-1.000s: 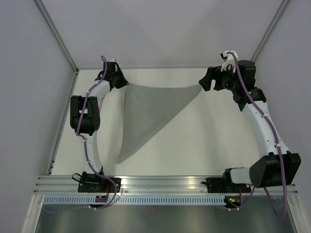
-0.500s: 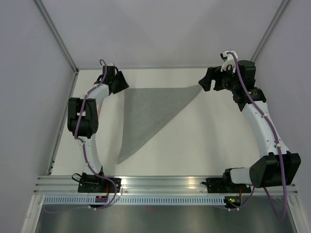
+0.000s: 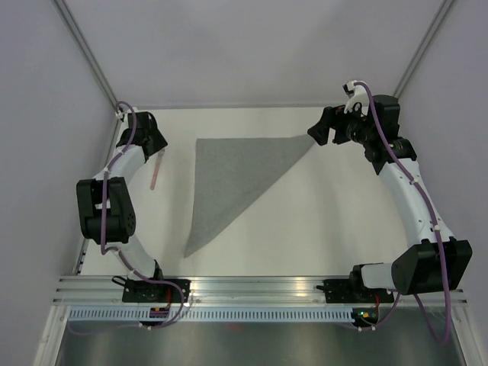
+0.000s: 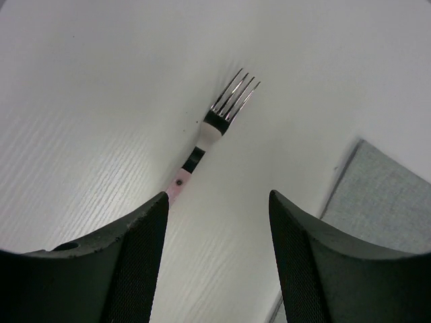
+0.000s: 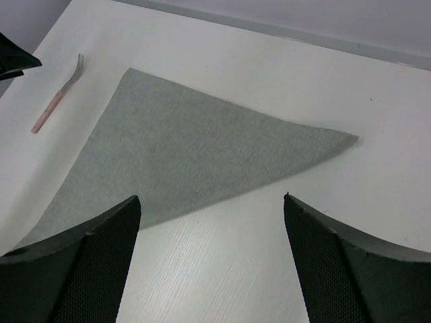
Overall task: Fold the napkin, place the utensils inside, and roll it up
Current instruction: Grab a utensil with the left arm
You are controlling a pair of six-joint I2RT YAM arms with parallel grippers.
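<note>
Room is being left on every side of the napkin (image 3: 232, 179), most of it to the right and toward the near rail (image 3: 252, 284). The grey cloth is lying flat on the white table (image 3: 328, 229), folded into a triangle. Its long straight edge is running diagonally along the near-right side, one point is reaching right, and another is stretching toward the arm bases. Just left of the cloth's far-left corner, and apart from it, a fork (image 3: 155, 171) with a pink handle is lying flat, its tines pointing away from the bases.

The left gripper (image 3: 155, 145) is being held by the tine end of the fork, close to the table's left edge. Its fingers (image 4: 138, 262) are spread wide and grasping nothing. It seems to be hovering rather than touching, though that is hard to judge. The right gripper (image 3: 314, 134) is being held just beyond the napkin's right point, its fingers (image 5: 87, 269) likewise parted with nothing between them.

The tabletop is showing matte and faintly grained, and the space is being closed in by pale walls (image 3: 252, 46) on three sides.
</note>
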